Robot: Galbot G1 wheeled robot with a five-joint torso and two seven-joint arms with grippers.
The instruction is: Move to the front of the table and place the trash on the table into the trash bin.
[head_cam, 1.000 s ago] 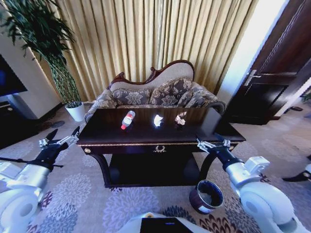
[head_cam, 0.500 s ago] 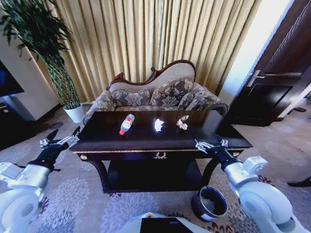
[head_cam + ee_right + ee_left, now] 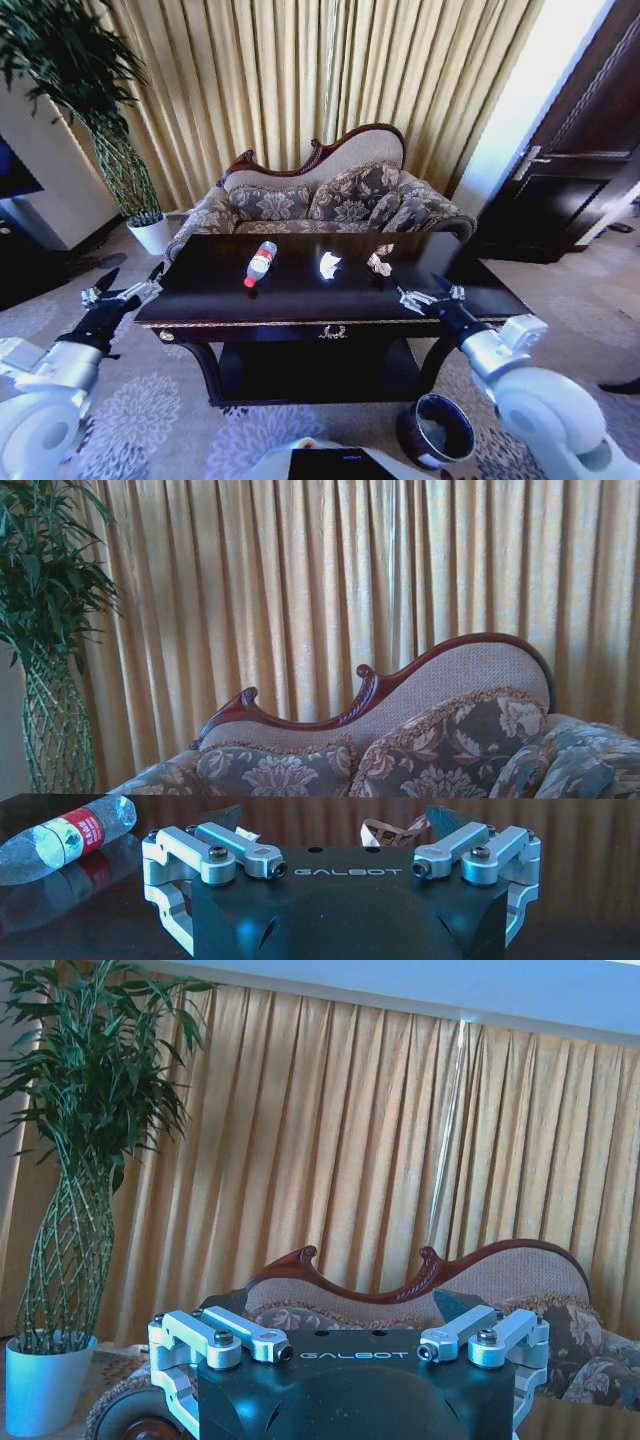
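Note:
The dark glossy table (image 3: 300,295) stands in front of me. On its top lie a clear plastic bottle (image 3: 260,263) with a red label, crumpled white paper (image 3: 328,265) and a crumpled beige wrapper (image 3: 379,261). The round dark trash bin (image 3: 437,432) stands on the carpet by the table's right front leg. My left gripper (image 3: 125,290) hovers open just off the table's left end. My right gripper (image 3: 428,293) is open over the table's right front edge, a little short of the wrapper. The right wrist view shows the bottle (image 3: 65,838) and wrapper (image 3: 390,830) beyond the open right gripper (image 3: 345,865).
A floral sofa (image 3: 320,200) stands behind the table, before gold curtains (image 3: 320,80). A tall plant in a white pot (image 3: 152,232) is at the back left. A dark door (image 3: 570,190) is at the right. Patterned carpet (image 3: 150,420) surrounds the table.
The whole picture has shifted: the camera has come closer to the table, which now sits larger and lower in view. Both arms keep the same pose; the trash lies where it was.

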